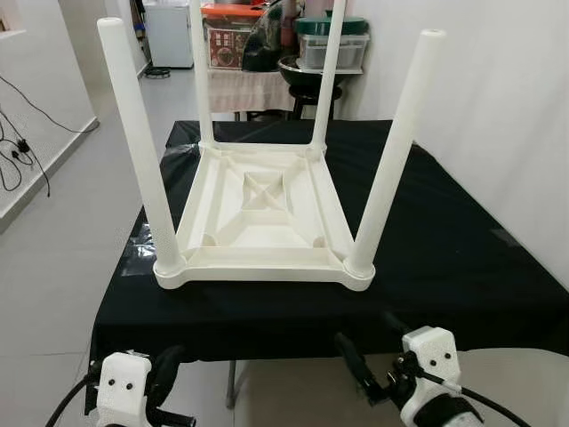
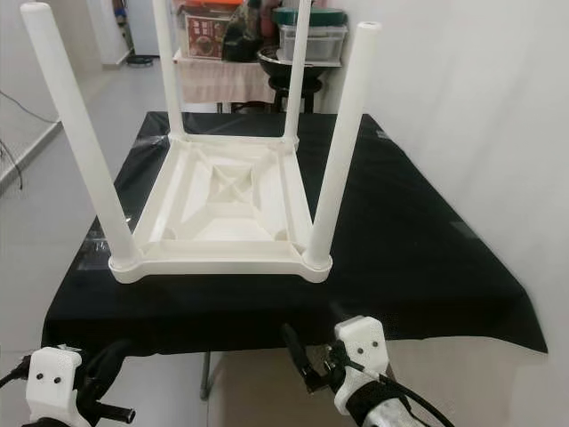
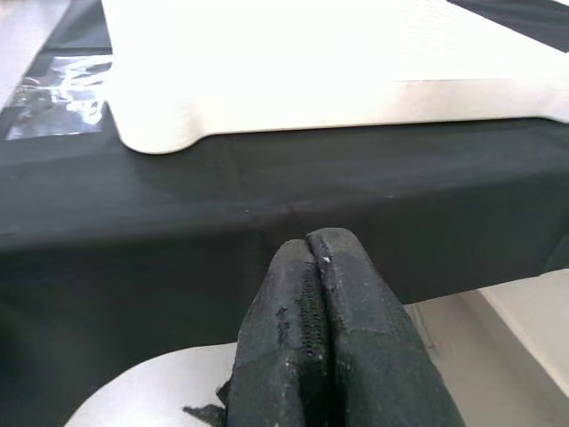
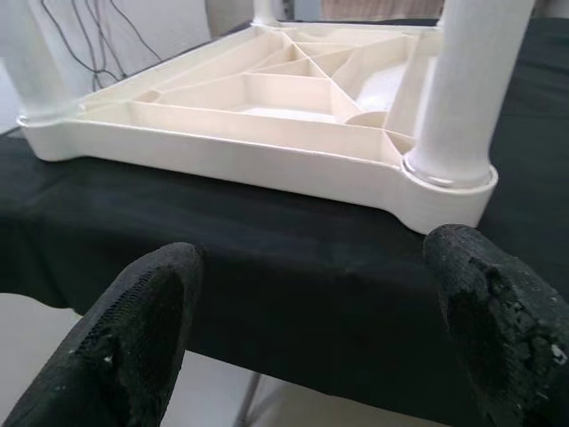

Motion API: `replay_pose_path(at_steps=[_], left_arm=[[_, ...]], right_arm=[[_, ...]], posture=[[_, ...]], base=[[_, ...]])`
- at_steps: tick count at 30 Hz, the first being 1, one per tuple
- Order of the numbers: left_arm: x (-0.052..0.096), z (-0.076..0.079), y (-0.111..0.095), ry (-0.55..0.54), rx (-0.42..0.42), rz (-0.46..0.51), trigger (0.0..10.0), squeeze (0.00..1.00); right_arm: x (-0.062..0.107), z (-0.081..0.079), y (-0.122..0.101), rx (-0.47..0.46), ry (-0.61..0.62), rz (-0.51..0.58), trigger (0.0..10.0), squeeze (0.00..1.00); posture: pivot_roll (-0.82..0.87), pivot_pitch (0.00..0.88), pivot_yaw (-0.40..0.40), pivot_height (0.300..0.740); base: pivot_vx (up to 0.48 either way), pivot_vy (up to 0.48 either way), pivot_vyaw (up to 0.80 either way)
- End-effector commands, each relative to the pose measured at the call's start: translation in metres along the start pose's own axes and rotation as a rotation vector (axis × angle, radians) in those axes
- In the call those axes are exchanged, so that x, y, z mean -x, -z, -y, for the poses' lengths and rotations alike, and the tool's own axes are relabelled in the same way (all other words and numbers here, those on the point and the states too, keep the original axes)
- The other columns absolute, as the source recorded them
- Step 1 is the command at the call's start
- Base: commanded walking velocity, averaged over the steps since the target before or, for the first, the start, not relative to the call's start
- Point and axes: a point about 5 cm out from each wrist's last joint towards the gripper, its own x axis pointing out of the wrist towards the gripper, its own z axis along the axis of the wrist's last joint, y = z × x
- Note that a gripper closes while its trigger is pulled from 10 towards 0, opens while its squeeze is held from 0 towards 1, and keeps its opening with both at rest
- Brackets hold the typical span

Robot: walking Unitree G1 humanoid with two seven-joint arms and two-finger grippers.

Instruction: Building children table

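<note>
Children table (image 1: 258, 209) lies inverted on black-clothed table (image 1: 444, 267), four legs seated; assembly judged complete. Left gripper (image 3: 313, 267) fingers pressed together, right gripper (image 4: 311, 294) fingers spread wide, both below the near edge. Flipping upright judged next, both grippers needed.

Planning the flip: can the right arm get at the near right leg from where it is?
Probably yes. The right gripper has its jaws open, facing the near right leg at the table's corner, with just black cloth between.

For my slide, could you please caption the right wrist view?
Open right gripper faces upturned white children's table on black-draped table.
</note>
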Motion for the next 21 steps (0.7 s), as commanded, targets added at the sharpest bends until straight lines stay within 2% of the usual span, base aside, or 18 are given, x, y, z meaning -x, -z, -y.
replay_pose_path(at_steps=[1, 5, 7, 9, 21], left_arm=[[0.0002, 0.0007, 0.001, 0.012, 0.015, -0.014, 10.0, 0.0], [-0.0003, 0.0014, 0.0002, 0.033, 0.017, -0.013, 10.0, 0.0], [-0.0004, 0.0019, 0.0, 0.041, 0.018, -0.011, 10.0, 0.0], [-0.0001, 0.0032, -0.0017, 0.052, 0.023, -0.014, 10.0, 0.0], [0.0014, 0.0051, -0.0041, 0.071, 0.026, -0.018, 10.0, 0.0]], right_arm=[[0.0024, 0.0018, -0.0013, -0.01, 0.009, 0.0, 10.0, 0.0], [0.0028, 0.0013, -0.0008, -0.009, 0.008, 0.001, 10.0, 0.0], [0.0026, 0.0002, -0.0004, -0.003, 0.0, 0.001, 10.0, 0.0], [0.0025, -0.0013, 0.0008, -0.032, -0.004, -0.01, 10.0, 0.0], [0.0026, -0.0043, 0.0006, -0.035, -0.06, -0.007, 10.0, 0.0]], posture=[[-0.05, 0.0, -0.046, 0.74], [-0.05, 0.0, -0.045, 0.74], [-0.05, 0.0, -0.044, 0.74], [-0.05, 0.0, -0.042, 0.74], [-0.04, 0.0, -0.041, 0.74]], base=[[0.0, 0.0, 0.0], [0.0, 0.0, 0.0], [0.277, 0.0, 0.8], [0.311, 0.0, 0.0], [0.315, 0.0, 0.22]])
